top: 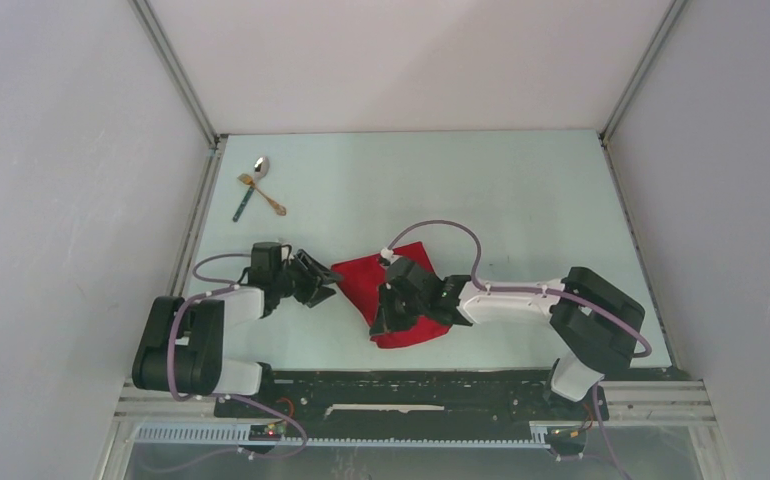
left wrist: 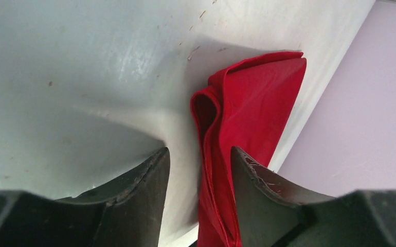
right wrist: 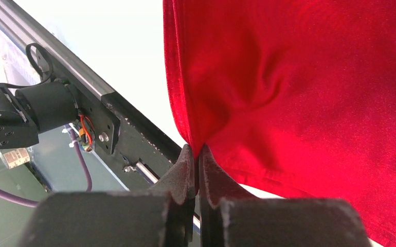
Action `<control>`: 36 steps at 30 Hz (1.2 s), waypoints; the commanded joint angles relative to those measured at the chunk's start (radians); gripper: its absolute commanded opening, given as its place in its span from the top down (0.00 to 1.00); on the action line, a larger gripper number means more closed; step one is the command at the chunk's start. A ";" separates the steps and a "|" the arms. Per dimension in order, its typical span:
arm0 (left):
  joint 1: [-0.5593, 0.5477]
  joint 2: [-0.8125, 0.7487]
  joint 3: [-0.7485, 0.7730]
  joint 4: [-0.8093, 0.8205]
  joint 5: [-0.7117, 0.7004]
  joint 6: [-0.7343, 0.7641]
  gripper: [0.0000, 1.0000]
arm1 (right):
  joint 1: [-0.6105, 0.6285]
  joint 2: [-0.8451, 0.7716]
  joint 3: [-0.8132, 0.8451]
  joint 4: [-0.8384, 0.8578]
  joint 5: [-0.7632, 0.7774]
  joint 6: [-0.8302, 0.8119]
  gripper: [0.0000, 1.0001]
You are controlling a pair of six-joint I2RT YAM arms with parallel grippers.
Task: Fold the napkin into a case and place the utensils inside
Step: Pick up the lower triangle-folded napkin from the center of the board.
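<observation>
Two grippers on one cloth, and you have different grips with each.

Right gripper: jaws pressed fully together on a pinch of the napkin, near its edge closest to the arm bases. From the right wrist view the red fabric puckers into the fingertips and fans out from the pinch in soft creases.

Left gripper: sits at the napkin's left corner with its jaws part-way apart. From the left wrist view a folded, layered edge of the cloth runs between the two fingers. One finger lies against the fabric. The other stands clear of it, with bare table showing in the gap. You have no clamp on the cloth there.

Napkin: a loosely folded red patch in the near middle of the table, between your two arms and partly hidden under the right wrist. Not yet a narrow packet.

Utensils: bunched at the far-left corner, well apart from the napkin. The teal-handled silver spoon and gold fork lie flat on the table, and the fork crosses the spoon.
</observation>
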 commanded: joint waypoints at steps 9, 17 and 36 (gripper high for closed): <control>-0.041 0.016 0.066 0.036 -0.080 -0.017 0.62 | -0.018 -0.064 -0.053 0.129 -0.042 0.022 1.00; -0.064 -0.015 0.128 -0.048 -0.133 0.024 0.87 | -0.029 -0.076 -0.119 0.208 -0.083 0.051 1.00; -0.372 0.194 0.567 -0.454 -0.424 0.107 0.97 | -0.160 -0.097 -0.398 0.427 -0.229 0.114 1.00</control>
